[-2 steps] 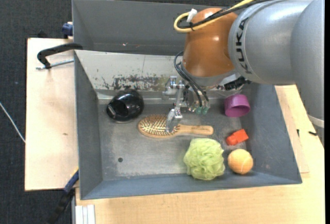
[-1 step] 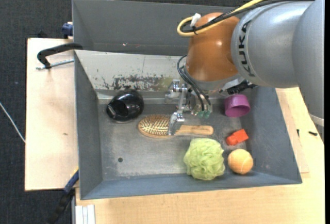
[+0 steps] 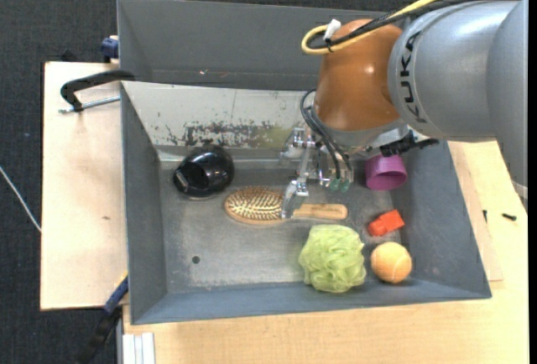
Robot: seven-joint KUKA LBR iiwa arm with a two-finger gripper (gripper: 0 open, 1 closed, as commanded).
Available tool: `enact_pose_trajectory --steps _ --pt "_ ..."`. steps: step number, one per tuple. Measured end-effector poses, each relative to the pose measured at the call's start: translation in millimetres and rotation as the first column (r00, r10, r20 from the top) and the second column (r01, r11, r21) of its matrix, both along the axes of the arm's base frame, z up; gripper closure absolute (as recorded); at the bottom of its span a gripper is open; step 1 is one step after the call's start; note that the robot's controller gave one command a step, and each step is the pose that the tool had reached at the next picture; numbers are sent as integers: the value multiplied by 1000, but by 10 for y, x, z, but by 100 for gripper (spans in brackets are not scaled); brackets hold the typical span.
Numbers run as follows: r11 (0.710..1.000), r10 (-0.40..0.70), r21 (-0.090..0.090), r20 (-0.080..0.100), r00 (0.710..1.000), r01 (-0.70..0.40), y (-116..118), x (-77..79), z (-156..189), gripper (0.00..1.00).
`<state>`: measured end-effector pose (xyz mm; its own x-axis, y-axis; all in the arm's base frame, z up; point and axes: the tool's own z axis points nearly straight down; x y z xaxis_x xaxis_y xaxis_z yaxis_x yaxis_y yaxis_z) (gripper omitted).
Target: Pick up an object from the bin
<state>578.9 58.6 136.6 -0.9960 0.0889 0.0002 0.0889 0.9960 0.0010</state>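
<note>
Toward nine o'clock on the floor of the grey bin [image 3: 143,211] we count one black rounded thing [image 3: 203,172], glossy and domed, lying near the back wall. Just off its four o'clock, near the middle of the floor, lies one wooden hairbrush [image 3: 256,207]. It has an oval, pale-brown head with the bristles facing up, and a plain light wooden handle that runs flat toward three o'clock.

Over the neck of that brush, where head meets handle, hangs the gripper [image 3: 309,195], under the arm's orange cover [image 3: 357,81]. Its fingers [image 3: 294,196] look spread to us, one silvery tip down at the neck and the other a little toward two o'clock of it. We cannot tell whether the lower tip touches the wood, and the brush is not pinched between them.

At six o'clock of the handle sits one green mesh sponge [image 3: 333,257], crumpled and puffy, close to the front wall.

At three o'clock of the gripper we find one purple cup [image 3: 386,172], its open mouth turned toward six o'clock. Below it lies one small orange-red block [image 3: 386,224]. Below that rests one peach-orange ball [image 3: 391,262], just beside the sponge.
</note>
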Motion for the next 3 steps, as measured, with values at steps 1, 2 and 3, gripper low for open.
enact_pose_trajectory --steps 1,2,3 --pt "1000 7 0 0 1000 -7 -82 -49 -74 0" --pt "1000 25 0 3 1000 -25 0 -43 -606 0" --pt "999 39 1 22 999 -39 25 41 -706 100"
